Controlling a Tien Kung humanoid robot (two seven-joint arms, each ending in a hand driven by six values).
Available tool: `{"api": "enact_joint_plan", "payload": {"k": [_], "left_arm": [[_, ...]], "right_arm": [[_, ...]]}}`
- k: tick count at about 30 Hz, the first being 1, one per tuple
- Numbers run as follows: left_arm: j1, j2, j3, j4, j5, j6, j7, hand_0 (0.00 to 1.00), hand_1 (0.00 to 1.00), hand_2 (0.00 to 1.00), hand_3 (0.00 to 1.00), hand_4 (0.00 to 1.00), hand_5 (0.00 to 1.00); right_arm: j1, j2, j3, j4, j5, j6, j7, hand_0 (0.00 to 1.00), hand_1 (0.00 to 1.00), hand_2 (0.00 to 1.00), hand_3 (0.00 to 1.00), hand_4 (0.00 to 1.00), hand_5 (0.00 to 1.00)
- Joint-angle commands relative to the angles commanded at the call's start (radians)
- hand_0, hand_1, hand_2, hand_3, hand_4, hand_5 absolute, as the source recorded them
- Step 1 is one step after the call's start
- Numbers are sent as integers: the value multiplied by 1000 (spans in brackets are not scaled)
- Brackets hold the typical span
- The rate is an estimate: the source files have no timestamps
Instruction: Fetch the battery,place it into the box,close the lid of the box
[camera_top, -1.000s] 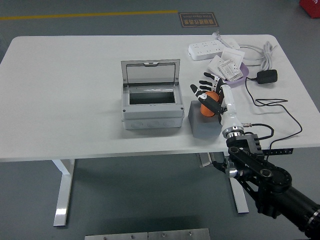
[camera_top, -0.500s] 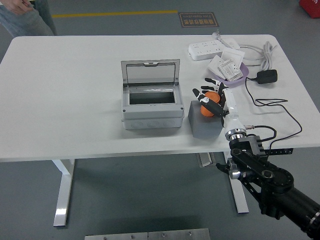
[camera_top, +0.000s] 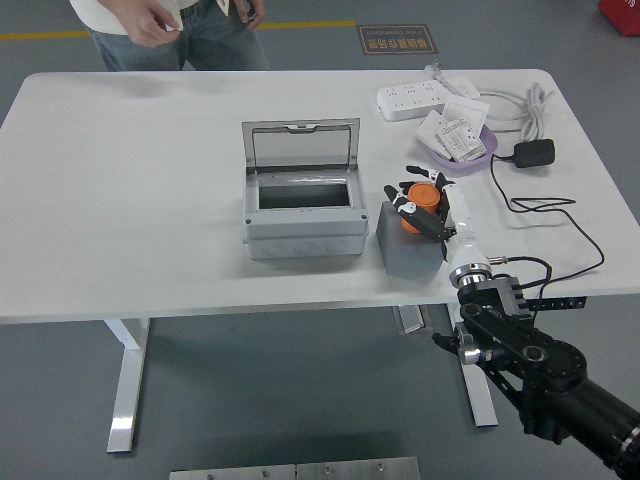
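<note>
Grey box (camera_top: 303, 214) mid-desk, lid (camera_top: 302, 147) upright, inside seemingly bare. Right hand (camera_top: 424, 203) open around orange battery (camera_top: 420, 200) over grey block (camera_top: 408, 240) near desk's (camera_top: 120, 200) front edge. Purple tray (camera_top: 485, 143) toward far right corner, holding white packets (camera_top: 457, 135).

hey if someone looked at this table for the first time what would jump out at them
Most striking is the right hand, its fingers open around an orange battery just above a grey block near the table's front edge. Left of it stands the grey box with its clear lid raised. A person stands at the far side, and a white power strip lies at the far right.
</note>
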Motion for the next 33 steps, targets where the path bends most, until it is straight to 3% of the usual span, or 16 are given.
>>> {"api": "enact_joint_plan", "payload": {"k": [3, 4, 9, 10, 15, 16, 21, 22, 27, 28, 33], "left_arm": [[-1, 0, 4, 0, -4, 0, -1, 622, 775, 727, 717, 602, 153], [-1, 0, 4, 0, -5, 0, -2, 621, 776, 726, 717, 602, 152], [-1, 0, 5, 0, -8, 1, -5, 621, 776, 726, 717, 602, 152], [-1, 0, 5, 0, -9, 1, -6, 621, 775, 727, 717, 601, 151], [0, 2, 1, 0, -7, 2, -8, 621, 775, 727, 717, 601, 151], [0, 2, -1, 0, -6, 2, -8, 620, 775, 727, 716, 602, 152], [0, 4, -6, 0, -5, 3, -12, 620, 775, 727, 716, 602, 152], [0, 5, -7, 0, -5, 4, -13, 619, 775, 727, 716, 604, 153], [0, 7, -12, 0, -3, 5, -15, 619, 775, 727, 716, 604, 153], [0, 7, -13, 0, -2, 6, -15, 619, 775, 728, 715, 606, 144], [0, 8, -10, 0, -4, 7, -17, 619, 775, 728, 715, 606, 144]], "right_arm": [[0, -1, -4, 0, -1, -4, -1, 644, 624, 556, 672, 807, 258], [0, -2, -5, 0, -2, -6, -2, 598, 573, 525, 621, 748, 195], [-1, -3, -9, 1, -8, -15, -6, 598, 573, 525, 621, 748, 195], [-1, -3, -9, 0, -8, -15, -7, 539, 484, 468, 536, 699, 220], [-3, -4, -11, -2, -4, -14, -9, 539, 484, 468, 536, 699, 220], [-3, -4, -12, -3, -3, -14, -9, 573, 438, 413, 401, 558, 137], [-3, -4, -17, -6, 2, -12, -13, 573, 438, 413, 401, 558, 137], [-3, -3, -19, -7, 3, -12, -15, 553, 427, 388, 353, 410, 44], [-4, -3, -30, -6, -1, -14, -26, 553, 427, 388, 353, 410, 44], [-4, -2, -31, -5, -4, -14, -30, 532, 423, 387, 328, 215, 2], [1, -3, -41, 1, -14, -13, -43, 532, 423, 387, 328, 215, 2]]}}
